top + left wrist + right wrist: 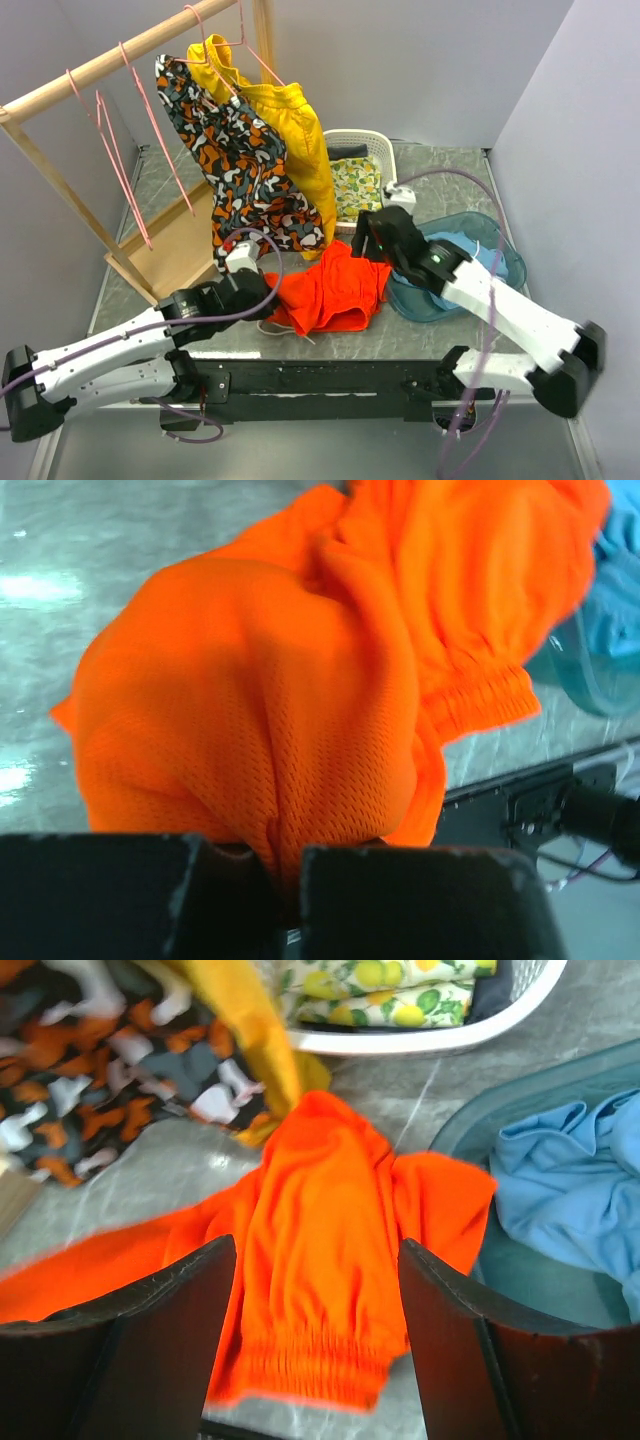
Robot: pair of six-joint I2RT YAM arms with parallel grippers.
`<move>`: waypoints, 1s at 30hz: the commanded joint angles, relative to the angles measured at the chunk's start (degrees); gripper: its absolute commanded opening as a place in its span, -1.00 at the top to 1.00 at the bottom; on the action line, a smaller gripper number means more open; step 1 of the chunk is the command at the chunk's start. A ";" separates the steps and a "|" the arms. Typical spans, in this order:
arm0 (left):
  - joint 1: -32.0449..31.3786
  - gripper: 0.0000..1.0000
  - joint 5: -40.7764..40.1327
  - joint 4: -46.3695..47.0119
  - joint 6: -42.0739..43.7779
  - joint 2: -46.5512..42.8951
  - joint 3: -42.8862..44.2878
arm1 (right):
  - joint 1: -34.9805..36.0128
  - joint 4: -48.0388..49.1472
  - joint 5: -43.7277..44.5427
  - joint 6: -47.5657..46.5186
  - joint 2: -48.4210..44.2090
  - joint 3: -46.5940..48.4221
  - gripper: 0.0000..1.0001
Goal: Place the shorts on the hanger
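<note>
While you look from overhead, note that the shorts (330, 290) lie crumpled on the grey marbled table (420, 330), near its front edge and between the two arms. They are a soft orange-red heap with a gathered elastic hem. The left gripper (262, 290) is at their left edge. The left wrist view alone shows you why: its black fingers are pinched together on a fold of the fine open mesh, which bulges up in a rounded hump. The right gripper (372, 235) hovers over the upper right corner of the shorts. In its wrist view the two dark fingers stand wide apart with nothing between them, and the fabric lies below. A bare hanger (160, 135) of thin pink wire hangs on the wooden rail (100, 65), well apart from the shorts. Camouflage shorts (240, 170) and yellow shorts (295, 130) hang from the same rail. Behind them, a white slotted basket (372, 140) holds a lemon-print cloth (355, 185) and something dark. At right, a translucent teal tub (505, 265) holds a rumpled blue cloth (465, 245). The right wrist view shows you its folds better than the overhead does.
</note>
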 commanded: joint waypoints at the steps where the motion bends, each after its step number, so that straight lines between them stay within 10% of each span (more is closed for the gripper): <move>1: 8.50 0.98 8.40 3.87 0.42 -0.85 -1.92 | 6.16 -0.66 6.14 -0.75 -9.05 -4.64 -0.45; 16: 18.11 0.98 19.31 10.64 1.74 2.49 -5.10 | 25.15 2.32 11.51 9.88 -11.01 -22.94 -0.24; 30: 18.11 0.95 17.81 7.48 2.79 0.47 -3.95 | 26.39 4.60 17.40 14.81 -0.54 -24.70 -0.01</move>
